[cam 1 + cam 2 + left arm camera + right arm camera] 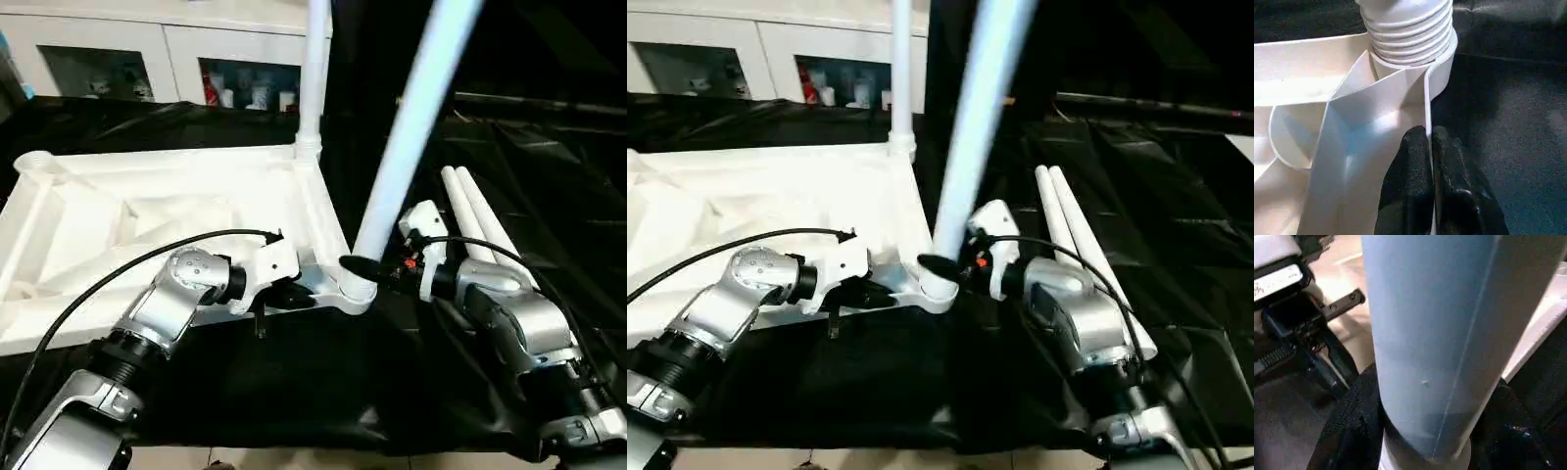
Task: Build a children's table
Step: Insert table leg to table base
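White tabletop (147,220) lies upside down on black work table (549,176); one leg (315,69) upright. Left gripper (1428,147) pinches its rim. Right gripper (364,270) clamps tilted leg (411,127) at near socket (355,292). Two spare legs (475,220) alongside.

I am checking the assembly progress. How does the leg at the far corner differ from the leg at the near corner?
The far leg stands upright with no gripper on it; the near leg leans, and the right gripper is clamped on its base. Both sit in corner sockets of the white tabletop.
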You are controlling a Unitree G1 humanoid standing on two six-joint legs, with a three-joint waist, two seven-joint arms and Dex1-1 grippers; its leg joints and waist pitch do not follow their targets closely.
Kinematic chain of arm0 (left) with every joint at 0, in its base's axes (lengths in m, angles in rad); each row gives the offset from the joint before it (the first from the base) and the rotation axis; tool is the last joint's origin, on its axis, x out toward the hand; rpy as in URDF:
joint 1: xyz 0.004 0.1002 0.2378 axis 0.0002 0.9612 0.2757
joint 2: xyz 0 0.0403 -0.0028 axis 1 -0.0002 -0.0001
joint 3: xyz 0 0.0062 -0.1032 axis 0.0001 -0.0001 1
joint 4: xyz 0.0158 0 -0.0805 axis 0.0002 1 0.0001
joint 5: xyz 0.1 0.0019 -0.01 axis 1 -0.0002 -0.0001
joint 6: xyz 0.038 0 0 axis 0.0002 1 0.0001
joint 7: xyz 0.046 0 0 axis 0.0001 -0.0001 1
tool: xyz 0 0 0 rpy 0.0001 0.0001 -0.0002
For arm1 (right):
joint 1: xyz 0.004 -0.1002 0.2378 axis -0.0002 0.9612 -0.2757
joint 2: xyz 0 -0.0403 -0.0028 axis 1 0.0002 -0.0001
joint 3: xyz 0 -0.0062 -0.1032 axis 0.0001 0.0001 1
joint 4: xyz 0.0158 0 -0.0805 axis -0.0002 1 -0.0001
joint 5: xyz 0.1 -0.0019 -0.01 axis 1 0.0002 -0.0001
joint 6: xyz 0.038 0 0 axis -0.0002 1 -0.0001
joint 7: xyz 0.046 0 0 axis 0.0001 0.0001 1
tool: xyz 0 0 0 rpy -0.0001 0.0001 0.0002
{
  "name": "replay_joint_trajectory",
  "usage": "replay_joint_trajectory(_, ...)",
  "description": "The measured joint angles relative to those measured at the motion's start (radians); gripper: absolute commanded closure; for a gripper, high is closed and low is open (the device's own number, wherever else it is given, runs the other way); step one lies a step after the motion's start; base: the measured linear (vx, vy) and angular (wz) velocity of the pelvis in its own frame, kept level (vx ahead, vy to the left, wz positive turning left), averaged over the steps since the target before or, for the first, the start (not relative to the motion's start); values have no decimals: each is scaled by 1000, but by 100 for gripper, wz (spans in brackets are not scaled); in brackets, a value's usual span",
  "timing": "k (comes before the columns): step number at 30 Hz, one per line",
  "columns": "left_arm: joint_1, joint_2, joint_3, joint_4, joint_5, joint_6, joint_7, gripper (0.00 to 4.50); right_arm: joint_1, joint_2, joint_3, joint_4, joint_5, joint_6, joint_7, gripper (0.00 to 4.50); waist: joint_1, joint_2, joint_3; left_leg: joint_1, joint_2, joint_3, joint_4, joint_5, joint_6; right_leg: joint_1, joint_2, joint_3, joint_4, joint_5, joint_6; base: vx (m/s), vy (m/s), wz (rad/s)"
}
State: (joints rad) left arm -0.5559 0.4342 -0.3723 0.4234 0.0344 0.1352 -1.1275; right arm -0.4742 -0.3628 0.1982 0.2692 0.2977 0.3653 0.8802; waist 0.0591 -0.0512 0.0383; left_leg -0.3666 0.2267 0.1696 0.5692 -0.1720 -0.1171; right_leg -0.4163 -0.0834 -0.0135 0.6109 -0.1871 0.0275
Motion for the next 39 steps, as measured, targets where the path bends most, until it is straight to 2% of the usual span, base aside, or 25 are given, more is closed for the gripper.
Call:
replay_joint_trajectory(7,5,13,0,-8,3,6,2,450,-36,24,2,63,4,3,4,262,-8,-11,-2,1,0,0,0,0,0,2,0,0,1,1,-1,0,0,0)
replay_joint_trajectory(13,5,14,0,-4,6,4,6,450,-25,71,-76,139,67,4,-12,262,-9,-13,-3,1,0,0,1,0,0,3,1,0,2,1,-2,0,0,0)
replay_joint_trajectory(19,1,10,-2,5,6,2,7,450,36,98,-122,133,104,-31,-39,262,-6,-11,-3,3,1,0,1,0,-1,5,1,0,2,2,-3,0,0,0)
replay_joint_trajectory(24,-4,7,-5,24,7,-4,9,450,122,154,-162,108,124,-114,-92,262,-6,-2,-4,12,1,-1,1,0,-1,10,1,0,0,2,-2,0,0,0)
replay_joint_trajectory(26,-6,4,-6,34,9,-5,13,450,149,173,-163,102,123,-156,-118,262,-7,9,-4,15,1,-1,0,0,-1,13,1,0,0,2,-3,0,0,0)
replay_joint_trajectory(31,-20,4,-18,55,11,-12,12,450,189,198,-158,79,108,-221,-157,262,-7,28,-5,16,1,-2,-2,0,-1,14,2,0,0,2,-2,0,0,0)
replay_joint_trajectory(35,-28,6,-20,62,12,-19,1,450,197,183,-125,26,63,-217,-181,262,-6,33,-3,16,1,-3,-3,0,-1,13,3,0,0,2,-3,0,0,0)
replay_joint_trajectory(39,-28,8,-23,62,12,-29,-5,450,192,150,-89,-18,32,-198,-183,262,-5,30,-4,15,1,-3,-5,0,-1,13,3,0,-1,1,-2,0,0,0)
